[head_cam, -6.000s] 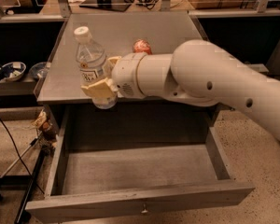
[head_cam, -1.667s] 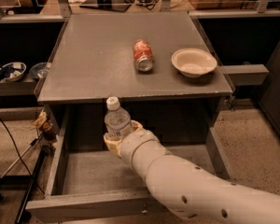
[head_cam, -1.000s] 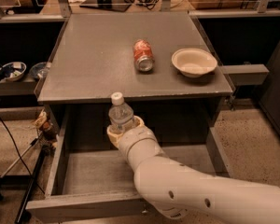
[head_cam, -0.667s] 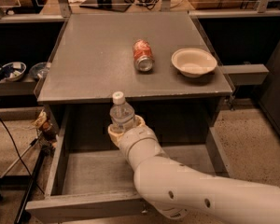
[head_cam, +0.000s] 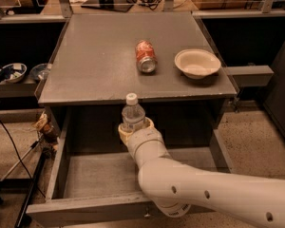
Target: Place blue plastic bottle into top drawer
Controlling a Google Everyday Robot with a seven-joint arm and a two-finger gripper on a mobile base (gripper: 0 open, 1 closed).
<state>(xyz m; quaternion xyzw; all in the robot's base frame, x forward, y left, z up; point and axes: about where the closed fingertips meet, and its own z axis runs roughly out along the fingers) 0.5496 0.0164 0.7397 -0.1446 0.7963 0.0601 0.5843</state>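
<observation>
The blue plastic bottle (head_cam: 132, 115), clear with a white cap, stands upright in my gripper (head_cam: 134, 128), which is shut around its lower body. The gripper holds it over the back middle of the open top drawer (head_cam: 90, 175), just in front of the cabinet top's front edge. The bottle's base is hidden by the fingers, so I cannot tell whether it touches the drawer floor. My white arm reaches in from the lower right and covers the drawer's right half.
A red soda can (head_cam: 145, 56) lies on its side on the grey cabinet top (head_cam: 95, 56), with a beige bowl (head_cam: 197, 62) to its right. Cables and a stand are on the floor at the left. Bowls sit on a side shelf (head_cam: 19, 72) at left.
The bottle was carried from the cabinet top down over the open drawer. In the last second it has barely moved, shifting slightly right.
</observation>
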